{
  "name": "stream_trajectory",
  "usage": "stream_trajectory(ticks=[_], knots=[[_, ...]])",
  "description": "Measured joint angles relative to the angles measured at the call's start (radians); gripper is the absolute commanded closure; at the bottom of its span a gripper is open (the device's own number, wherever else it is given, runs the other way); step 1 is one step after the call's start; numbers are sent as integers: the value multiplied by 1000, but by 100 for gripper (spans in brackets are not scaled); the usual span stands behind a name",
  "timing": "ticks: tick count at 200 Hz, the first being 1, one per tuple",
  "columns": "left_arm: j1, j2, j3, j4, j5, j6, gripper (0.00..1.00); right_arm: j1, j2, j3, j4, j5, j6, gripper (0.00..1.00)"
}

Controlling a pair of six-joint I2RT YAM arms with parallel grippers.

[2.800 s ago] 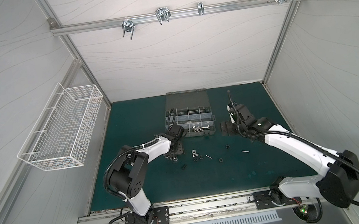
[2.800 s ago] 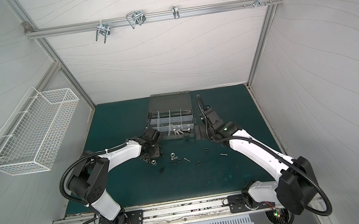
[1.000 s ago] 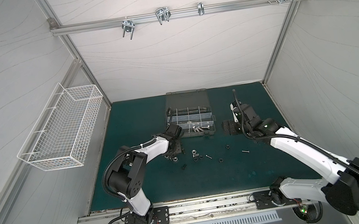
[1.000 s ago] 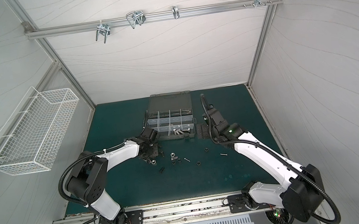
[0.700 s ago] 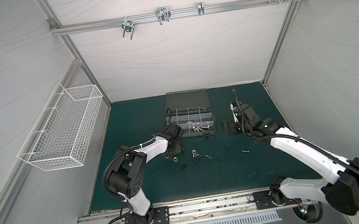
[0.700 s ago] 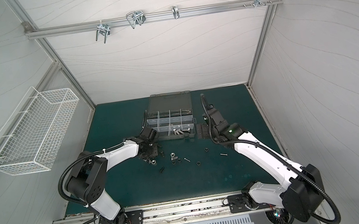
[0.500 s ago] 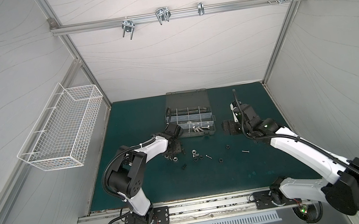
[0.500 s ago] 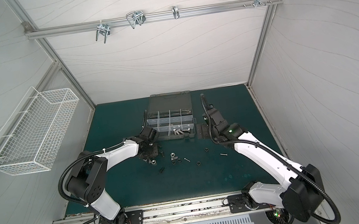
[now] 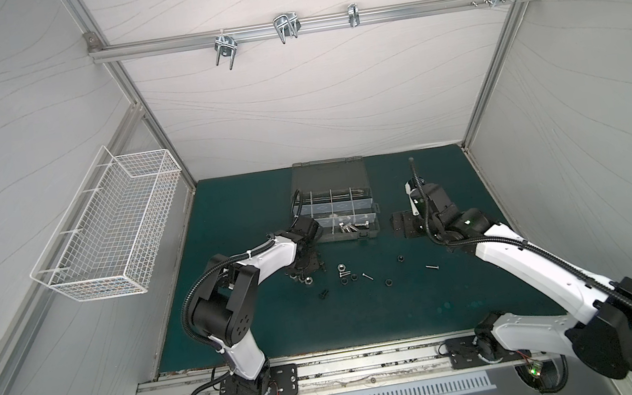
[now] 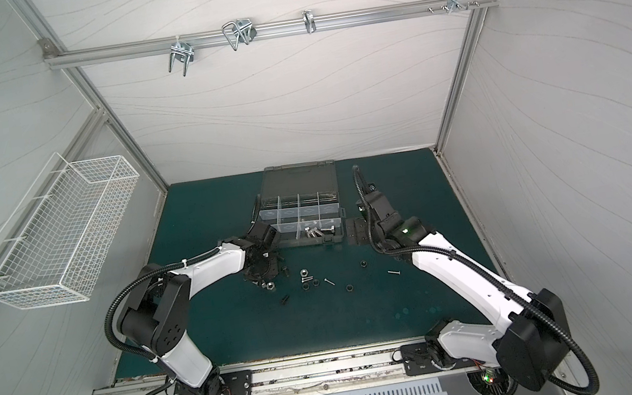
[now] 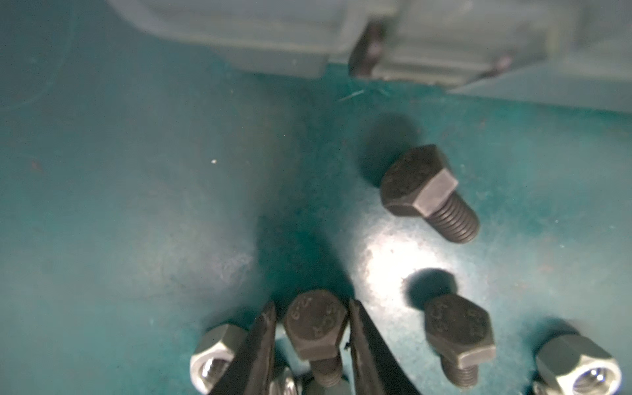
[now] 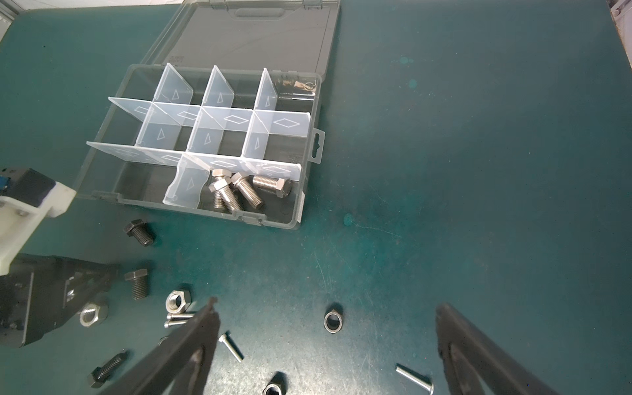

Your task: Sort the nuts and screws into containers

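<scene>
My left gripper (image 11: 312, 313) (image 9: 307, 269) is low on the green mat, its jaws narrowly open either side of a black bolt's head (image 11: 316, 328), with a slim gap showing. More black bolts (image 11: 427, 195) (image 12: 138, 282) and silver nuts (image 11: 213, 355) (image 12: 176, 302) lie around it. My right gripper (image 12: 327, 303) (image 9: 404, 226) hangs wide open and empty above a black nut (image 12: 332, 321) and thin screws (image 12: 231, 347). The containers are the divided compartments of the grey case (image 12: 309, 136) (image 9: 371, 216). One near compartment holds several silver hex bolts (image 12: 246, 191).
The case lid (image 9: 329, 171) lies open flat towards the back wall. A white wire basket (image 9: 109, 231) hangs on the left wall. U-shaped hooks (image 9: 286, 28) hang from the rail high at the back. Loose fasteners are scattered mid-mat (image 10: 309, 281).
My right arm shifted slightly right, away from the case, more than a second ago. Within the last second neither arm has visibly moved.
</scene>
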Motion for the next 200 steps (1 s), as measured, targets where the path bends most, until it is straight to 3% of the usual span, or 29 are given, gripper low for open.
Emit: stream_trajectory(ticks=[50,90,119,200], knots=[[-10,0,2,-14,-3,-18,74,0,0,0,0,0,0,1],[-19,0,5,-17,4,-33,58,0,0,0,0,5,0,1],[-33,0,6,-34,0,-36,57,-1,0,0,0,7,0,1],[-50,-1,7,-58,-6,-61,74,-1,0,0,1,11,0,1]])
